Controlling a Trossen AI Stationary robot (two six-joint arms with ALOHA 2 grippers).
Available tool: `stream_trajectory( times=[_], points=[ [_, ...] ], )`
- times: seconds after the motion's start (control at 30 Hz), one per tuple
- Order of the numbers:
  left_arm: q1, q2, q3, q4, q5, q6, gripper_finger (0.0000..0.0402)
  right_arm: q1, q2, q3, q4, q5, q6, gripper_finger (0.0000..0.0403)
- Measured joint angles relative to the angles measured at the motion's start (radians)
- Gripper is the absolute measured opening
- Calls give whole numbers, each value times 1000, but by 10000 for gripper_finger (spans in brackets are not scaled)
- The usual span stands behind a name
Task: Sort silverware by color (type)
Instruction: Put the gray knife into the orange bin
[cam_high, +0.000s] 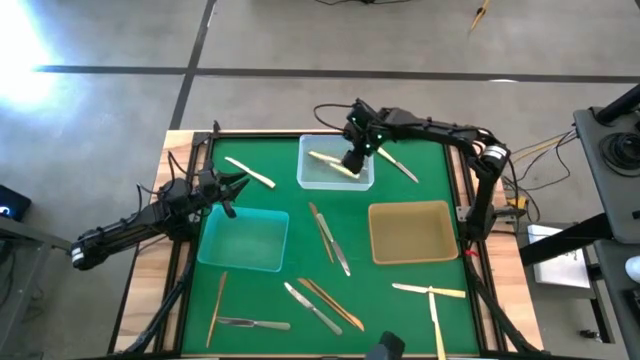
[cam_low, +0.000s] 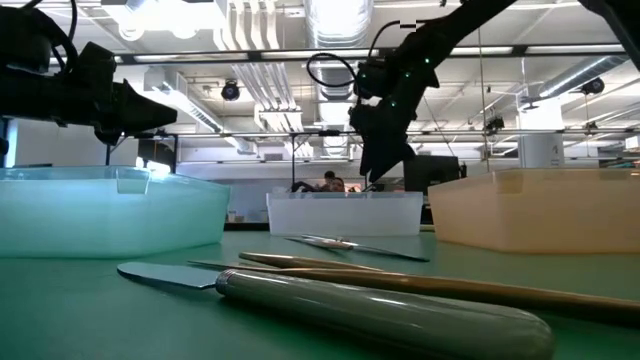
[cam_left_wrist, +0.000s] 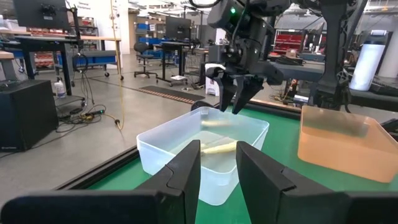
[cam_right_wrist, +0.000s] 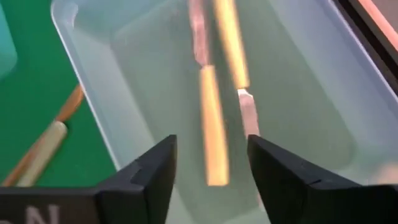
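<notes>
1. You see the green-covered table (cam_high: 300, 230) with wooden edges; it carries three square plastic trays and the scattered silverware.
2. The amber translucent tray (cam_high: 411, 232) on the right side and the pale blue translucent tray (cam_high: 243, 238) on the left side look empty to me.
3. The clear translucent tray (cam_high: 312, 172) at the far middle holds two cream-white utensils (cam_right_wrist: 214, 118) lying side by side, so I judge the white sort has begun there.
4. The right tool (cam_high: 354, 158) hangs just above this clear tray, and its fingers stand apart and hold nothing.
5. The left tool (cam_high: 226, 186) waits over the table near the far corner of the blue tray; its fingers are a little apart and empty.
6. Most silverware is not yet sorted: a cream-white piece (cam_high: 250, 172) near the left tool, silver metal pieces (cam_high: 335, 246) in the middle, coppery gold pieces (cam_high: 332, 303) toward the near edge, and more pieces at the near corners.
</notes>
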Motion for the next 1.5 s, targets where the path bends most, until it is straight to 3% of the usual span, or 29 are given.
stream_trajectory(
  times=[0.17,0.4,0.67,1.1,1.5],
  points=[
    [0,0,0,0,0,0,87,50,-42,40,-86,15,131,200],
    [0,0,0,0,0,0,87,209,-58,44,-157,72,277,172],
    [0,0,0,0,0,0,87,363,-20,43,-150,199,453,161],
    [0,0,0,0,0,0,87,518,104,45,-31,249,851,161],
    [0,0,0,0,0,0,87,559,316,180,-21,252,881,149]
  ],
)
